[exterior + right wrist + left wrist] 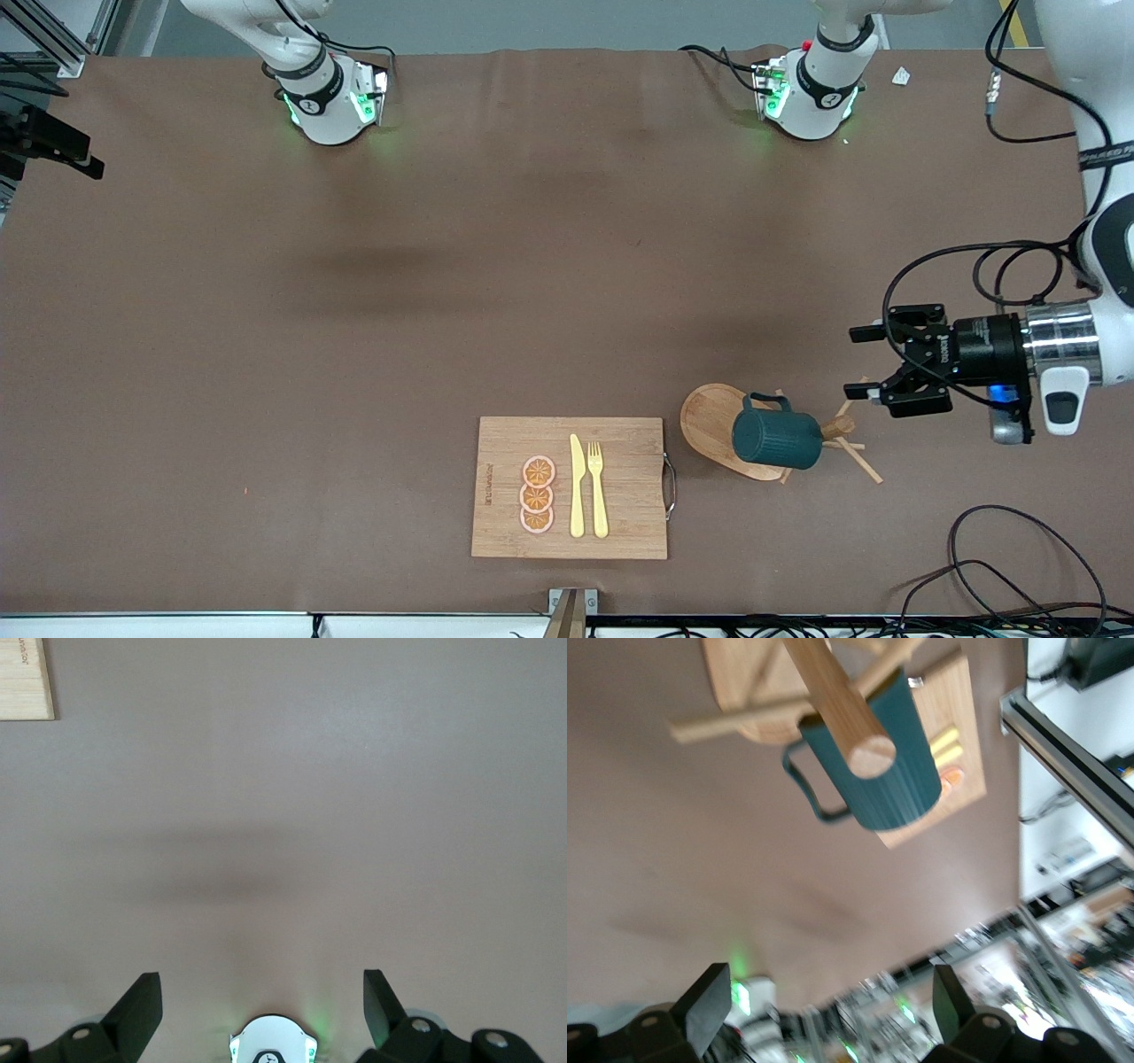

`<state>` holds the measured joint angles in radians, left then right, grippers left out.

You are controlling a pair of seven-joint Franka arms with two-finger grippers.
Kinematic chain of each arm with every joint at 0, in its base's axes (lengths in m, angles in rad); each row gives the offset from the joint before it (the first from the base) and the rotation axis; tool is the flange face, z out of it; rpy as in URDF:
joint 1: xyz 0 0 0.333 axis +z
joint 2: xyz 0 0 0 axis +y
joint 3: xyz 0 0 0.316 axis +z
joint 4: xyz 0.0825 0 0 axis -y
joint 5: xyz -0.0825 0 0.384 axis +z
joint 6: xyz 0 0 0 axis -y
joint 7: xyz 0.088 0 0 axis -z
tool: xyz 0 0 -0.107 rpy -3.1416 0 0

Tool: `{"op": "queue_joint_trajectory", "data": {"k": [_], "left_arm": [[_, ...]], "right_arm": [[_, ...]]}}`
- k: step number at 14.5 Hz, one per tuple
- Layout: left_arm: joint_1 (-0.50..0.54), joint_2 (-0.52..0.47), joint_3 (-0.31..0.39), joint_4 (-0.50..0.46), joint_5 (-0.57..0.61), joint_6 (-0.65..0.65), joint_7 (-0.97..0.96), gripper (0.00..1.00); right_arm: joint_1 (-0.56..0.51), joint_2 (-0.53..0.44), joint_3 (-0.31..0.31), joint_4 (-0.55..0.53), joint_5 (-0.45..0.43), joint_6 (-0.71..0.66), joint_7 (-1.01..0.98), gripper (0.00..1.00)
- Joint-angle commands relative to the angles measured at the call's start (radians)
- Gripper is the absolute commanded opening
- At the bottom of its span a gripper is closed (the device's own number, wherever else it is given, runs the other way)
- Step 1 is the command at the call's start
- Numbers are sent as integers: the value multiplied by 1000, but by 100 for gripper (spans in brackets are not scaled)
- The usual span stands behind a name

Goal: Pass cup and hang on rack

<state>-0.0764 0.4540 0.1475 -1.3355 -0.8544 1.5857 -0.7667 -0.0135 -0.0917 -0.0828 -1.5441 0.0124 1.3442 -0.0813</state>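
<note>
A: Item one, nearest the front camera?
B: Cutting board (620,532), rectangular, wood, metal handle at the edge toward the left arm's end; on it three orange slices (537,494) in a row, a yellow knife (577,486) and a yellow fork (598,487) side by side.

A: Item two?
B: Rack (709,416), light wood, oval base flat on the table just beside the board, toward the left arm's end; thin pegs stick out around the post; the post's round end (868,753) shows in the left wrist view.

A: The cup?
B: Cup (778,438), dark teal, ribbed wall; hung on the rack, lying sideways over the base, handle (808,788) free of the pegs; nothing grips it.

A: Left gripper?
B: Left gripper (864,361), fingers spread wide, holding nothing; in the air near the rack at the left arm's end of the table, apart from the cup, pointing toward it.

A: Right gripper?
B: Right gripper (262,992), fingers spread, holding nothing; over bare brown table (443,266); that arm waits.
</note>
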Motion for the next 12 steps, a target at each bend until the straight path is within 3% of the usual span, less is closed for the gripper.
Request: {"op": "queue_joint_trajectory", "data": {"k": [1,3,8,12], "left_arm": [[-23,-67,-6,4,214,-9,94,100],[-57,-124,-11,-2,395,-10,202,100],[-57,-224,-94,-31,706,-42,375,100],[-51,-293,-103,-64,822,-38,547,99]], "right_arm": [[-3,-14,5,-10,-6,0,-9,100],[-3,-14,5,-10,-6,0,-9,100],[-3,-14,5,-10,-8,0,-9,100],[-3,-14,5,-10,-8,0,-9,100]]}}
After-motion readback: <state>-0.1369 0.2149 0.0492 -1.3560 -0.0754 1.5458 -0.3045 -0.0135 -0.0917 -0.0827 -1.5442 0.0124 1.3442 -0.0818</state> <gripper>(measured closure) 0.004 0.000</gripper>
